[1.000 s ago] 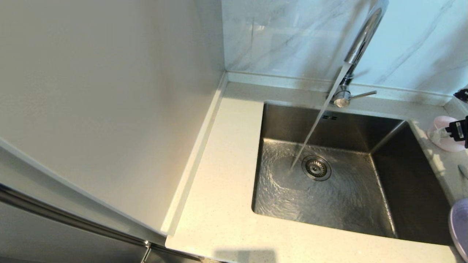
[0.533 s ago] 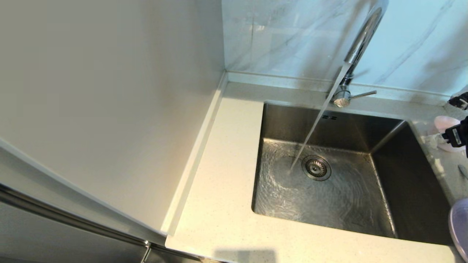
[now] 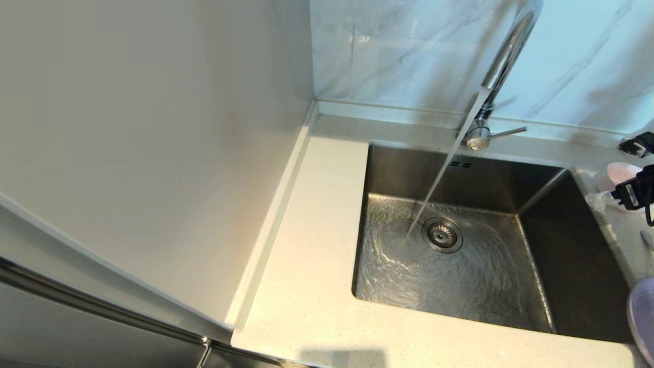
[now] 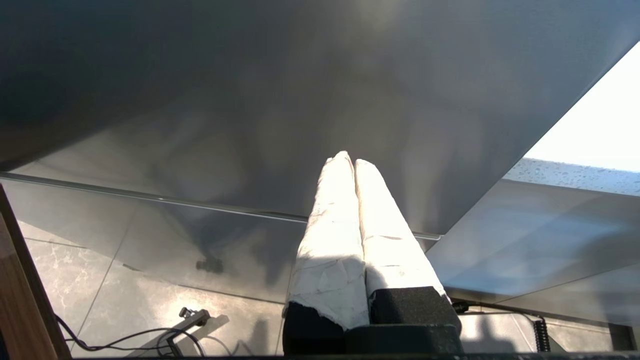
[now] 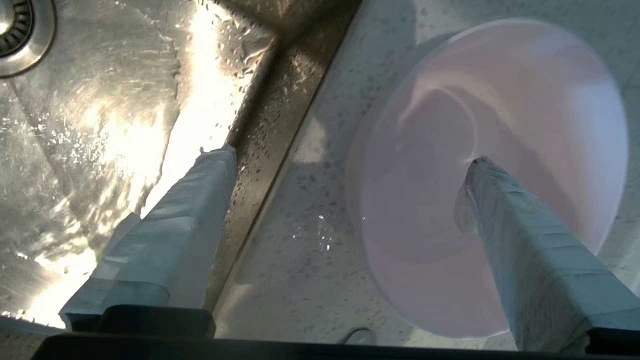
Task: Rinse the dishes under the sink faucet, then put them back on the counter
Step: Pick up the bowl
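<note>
The right gripper, fingers wide apart, hung over the small pale pink round bowl near the cream speckled counter's sink edge. A bad pinch could tip the wet bowl into the steel sink. The left gripper was closed and parked.

Sink: brushed stainless steel, wet. Faucet: glossy chrome. Counter: cream stone, finely speckled, smooth. Bowl: pale pink, matt, translucent plastic. Right end effector fingers: wrapped in white tape.

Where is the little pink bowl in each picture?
Head view: the pink bowl sits at the far right edge on the counter, partly behind the right gripper.
Left wrist view: not in it.
Right wrist view: the bowl fills the right side, one finger over it.
Shared landmark: the sink's drain strainer.
</note>
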{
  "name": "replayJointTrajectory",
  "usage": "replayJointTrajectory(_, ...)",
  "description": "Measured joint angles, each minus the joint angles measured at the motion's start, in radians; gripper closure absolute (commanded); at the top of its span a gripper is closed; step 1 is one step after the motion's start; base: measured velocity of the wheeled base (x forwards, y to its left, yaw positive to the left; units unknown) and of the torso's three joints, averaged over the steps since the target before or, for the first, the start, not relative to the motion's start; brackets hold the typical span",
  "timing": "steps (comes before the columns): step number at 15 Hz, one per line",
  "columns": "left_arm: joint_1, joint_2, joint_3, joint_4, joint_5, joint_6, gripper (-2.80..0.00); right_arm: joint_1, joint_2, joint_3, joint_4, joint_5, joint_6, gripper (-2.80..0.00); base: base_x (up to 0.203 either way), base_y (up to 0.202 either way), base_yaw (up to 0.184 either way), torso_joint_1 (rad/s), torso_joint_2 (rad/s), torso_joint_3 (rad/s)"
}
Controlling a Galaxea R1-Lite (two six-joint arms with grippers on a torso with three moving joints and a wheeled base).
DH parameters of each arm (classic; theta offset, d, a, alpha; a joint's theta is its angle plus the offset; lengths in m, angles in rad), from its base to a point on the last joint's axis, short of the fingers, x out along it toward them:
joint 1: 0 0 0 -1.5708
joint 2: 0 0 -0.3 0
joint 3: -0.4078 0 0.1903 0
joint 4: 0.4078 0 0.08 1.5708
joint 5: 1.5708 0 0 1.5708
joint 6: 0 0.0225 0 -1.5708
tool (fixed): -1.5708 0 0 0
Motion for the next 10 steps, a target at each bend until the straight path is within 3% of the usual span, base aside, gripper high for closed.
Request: replayJointTrajectory(10,0.000,0.000,0.000,0.000,0.000,0.000,0.00,-0.003,0.021,0.006,-0.029,-0.067,0.007,-2.80,0.000,0.000,0.000,0.000,0.00,0.000)
